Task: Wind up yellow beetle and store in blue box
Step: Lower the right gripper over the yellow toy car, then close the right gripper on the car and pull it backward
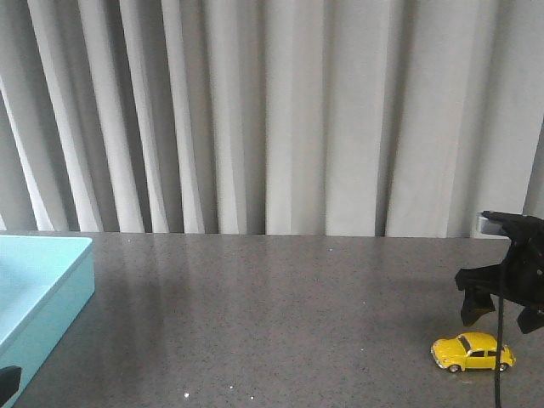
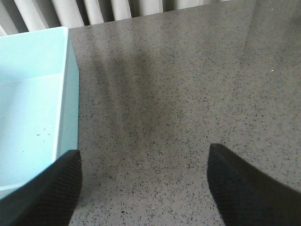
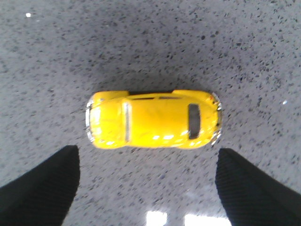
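The yellow beetle point(image 1: 473, 353) stands on its wheels on the grey table at the front right, side-on to the front view. In the right wrist view the beetle point(image 3: 153, 119) lies crosswise just beyond the fingertips. My right gripper point(image 3: 148, 162) is open and empty, hovering above and a little behind the car; in the front view it point(image 1: 503, 308) is the black shape over the car. The blue box point(image 1: 38, 293) sits at the left edge; its inside is empty in the left wrist view point(image 2: 28, 113). My left gripper point(image 2: 143, 162) is open and empty, beside the box's right wall.
The grey speckled table point(image 1: 272, 314) stretches between box and car. A pleated white curtain point(image 1: 272, 110) hangs behind the table's far edge. A black cable point(image 1: 499, 357) hangs from the right arm in front of the car.
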{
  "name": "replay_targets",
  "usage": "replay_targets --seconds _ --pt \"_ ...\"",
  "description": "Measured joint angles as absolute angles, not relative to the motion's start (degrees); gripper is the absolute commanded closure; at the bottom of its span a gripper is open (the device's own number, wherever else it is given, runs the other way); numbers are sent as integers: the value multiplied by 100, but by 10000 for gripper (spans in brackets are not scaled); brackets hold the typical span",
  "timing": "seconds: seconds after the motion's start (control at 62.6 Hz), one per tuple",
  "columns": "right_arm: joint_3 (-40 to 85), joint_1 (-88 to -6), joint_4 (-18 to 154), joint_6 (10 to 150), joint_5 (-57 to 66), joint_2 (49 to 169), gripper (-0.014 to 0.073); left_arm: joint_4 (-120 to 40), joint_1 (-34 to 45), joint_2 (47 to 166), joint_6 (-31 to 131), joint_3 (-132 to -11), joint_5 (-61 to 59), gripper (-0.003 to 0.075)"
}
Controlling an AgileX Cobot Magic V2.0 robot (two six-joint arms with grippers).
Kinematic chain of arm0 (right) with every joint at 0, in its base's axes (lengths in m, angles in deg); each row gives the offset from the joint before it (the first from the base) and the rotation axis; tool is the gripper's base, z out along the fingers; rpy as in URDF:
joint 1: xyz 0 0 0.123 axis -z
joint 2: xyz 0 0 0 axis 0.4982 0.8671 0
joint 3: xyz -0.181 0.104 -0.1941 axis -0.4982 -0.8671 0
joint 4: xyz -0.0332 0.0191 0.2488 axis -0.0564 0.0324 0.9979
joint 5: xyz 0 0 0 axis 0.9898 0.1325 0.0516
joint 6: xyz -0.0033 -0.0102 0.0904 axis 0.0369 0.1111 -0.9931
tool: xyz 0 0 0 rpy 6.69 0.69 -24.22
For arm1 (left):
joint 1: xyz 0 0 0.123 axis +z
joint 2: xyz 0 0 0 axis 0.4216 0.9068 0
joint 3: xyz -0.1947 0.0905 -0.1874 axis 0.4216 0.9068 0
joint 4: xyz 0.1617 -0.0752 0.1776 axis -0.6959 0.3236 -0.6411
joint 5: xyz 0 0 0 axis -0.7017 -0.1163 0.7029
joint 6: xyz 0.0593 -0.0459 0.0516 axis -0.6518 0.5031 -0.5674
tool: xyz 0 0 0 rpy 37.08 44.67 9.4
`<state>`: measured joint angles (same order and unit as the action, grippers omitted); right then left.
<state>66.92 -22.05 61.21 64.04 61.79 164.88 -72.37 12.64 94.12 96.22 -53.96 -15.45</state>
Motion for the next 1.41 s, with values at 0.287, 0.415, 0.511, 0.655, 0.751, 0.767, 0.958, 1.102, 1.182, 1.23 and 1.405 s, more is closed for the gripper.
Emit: replay_targets --seconds 0.287,0.415,0.511,0.655,0.751,0.767,0.958,1.102,1.182,1.23,1.405 --pt "6912 -2179 6204 6688 6127 16922 19 -7237 1264 9412 9622 -5396 -1545 183" --pt "6912 -2179 6252 6790 6092 17041 20 -7237 1264 9412 9622 -5396 -1545 183" --pt "6914 -2179 6266 6844 6032 17153 20 -7237 1264 9412 9622 -5396 -1545 183" --pt "6914 -2179 6260 6895 5937 17290 32 -7237 1264 9412 9622 -5396 -1545 183" --pt "6919 -2179 6260 6895 5913 17340 39 -7237 1264 9412 9622 -5396 -1545 183" --pt "6919 -2179 6260 6895 5908 17340 39 -7237 1264 9412 9622 -5396 -1545 183" --pt "6919 -2179 6284 6889 5894 17359 46 -7237 1264 9412 9622 -5396 -1550 183" --pt "6921 -2179 6236 6717 5889 17359 46 -7237 1264 9412 9622 -5396 -1550 183" --pt "6921 -2179 6178 6628 5889 17359 46 -7237 1264 9412 9622 -5396 -1550 183" --pt "6932 -2179 6146 6614 5889 17359 46 -7237 1264 9412 9622 -5396 -1550 183" --pt "6951 -2091 6104 6603 5894 17359 46 -7237 1264 9412 9622 -5396 -1550 183"
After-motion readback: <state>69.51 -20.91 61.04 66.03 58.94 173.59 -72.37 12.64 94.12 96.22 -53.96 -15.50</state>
